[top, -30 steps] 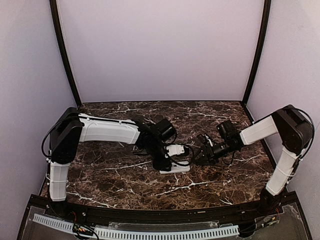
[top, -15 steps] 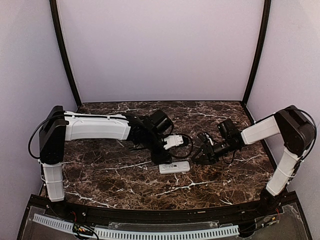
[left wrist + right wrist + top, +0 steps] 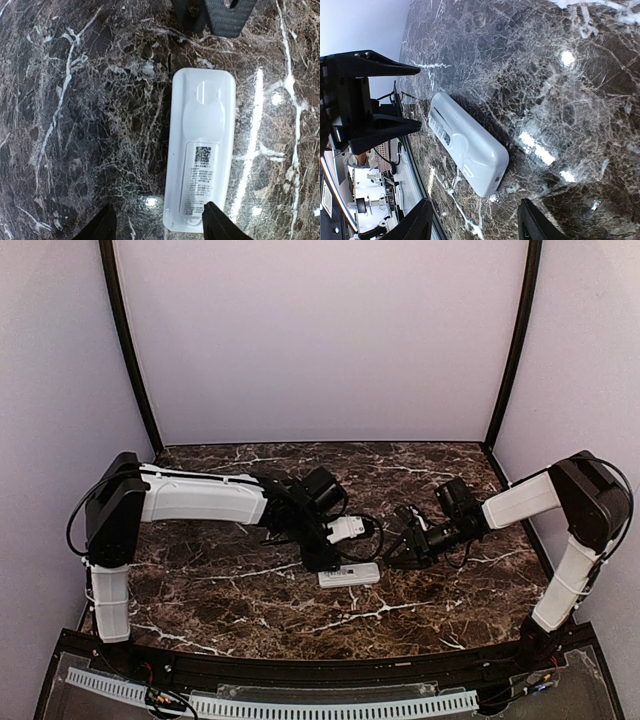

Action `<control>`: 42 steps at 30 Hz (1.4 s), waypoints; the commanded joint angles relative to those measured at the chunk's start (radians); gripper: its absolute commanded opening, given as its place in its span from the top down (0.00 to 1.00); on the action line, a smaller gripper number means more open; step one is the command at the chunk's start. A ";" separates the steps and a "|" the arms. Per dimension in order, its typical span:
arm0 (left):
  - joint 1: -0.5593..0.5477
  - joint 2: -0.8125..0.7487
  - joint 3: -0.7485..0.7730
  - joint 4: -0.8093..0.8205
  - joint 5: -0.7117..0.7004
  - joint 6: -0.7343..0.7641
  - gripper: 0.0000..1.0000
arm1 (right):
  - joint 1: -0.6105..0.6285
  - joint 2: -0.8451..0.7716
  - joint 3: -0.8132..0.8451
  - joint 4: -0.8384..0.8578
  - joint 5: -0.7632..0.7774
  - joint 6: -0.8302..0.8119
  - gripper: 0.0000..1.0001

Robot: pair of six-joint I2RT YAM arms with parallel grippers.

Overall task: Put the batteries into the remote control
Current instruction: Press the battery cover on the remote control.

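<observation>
The remote control (image 3: 349, 575) lies flat on the marble table, back side up, with its label and its battery cover in place. It also shows in the left wrist view (image 3: 202, 150) and in the right wrist view (image 3: 467, 142). My left gripper (image 3: 322, 560) hangs open just above the remote's left end, its jaws astride that end (image 3: 160, 222), touching nothing. My right gripper (image 3: 398, 552) is open and empty, low over the table just beyond the remote's right end (image 3: 472, 220). No batteries are in view.
The marble table (image 3: 230, 590) has black posts at its back corners and purple walls around it. A black rail and a white perforated strip (image 3: 300, 705) run along the near edge. The right gripper's fingers (image 3: 225, 15) sit close to the remote's far end.
My left gripper lifted up and back off the remote's left end, then came down a little toward it again. The remote and the right arm stayed in place.
</observation>
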 commanded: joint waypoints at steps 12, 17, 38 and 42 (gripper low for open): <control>0.001 0.141 0.006 -0.152 -0.069 0.015 0.42 | -0.004 -0.016 0.001 -0.012 0.003 -0.019 0.43; 0.000 0.141 0.006 -0.169 -0.081 0.021 0.43 | -0.004 -0.018 0.005 -0.014 0.000 -0.020 0.43; 0.022 0.086 -0.082 -0.260 -0.130 0.024 0.43 | 0.002 -0.027 0.021 -0.036 0.008 -0.029 0.44; 0.024 0.082 -0.089 -0.261 -0.132 0.028 0.43 | 0.002 -0.026 0.025 -0.039 0.010 -0.031 0.44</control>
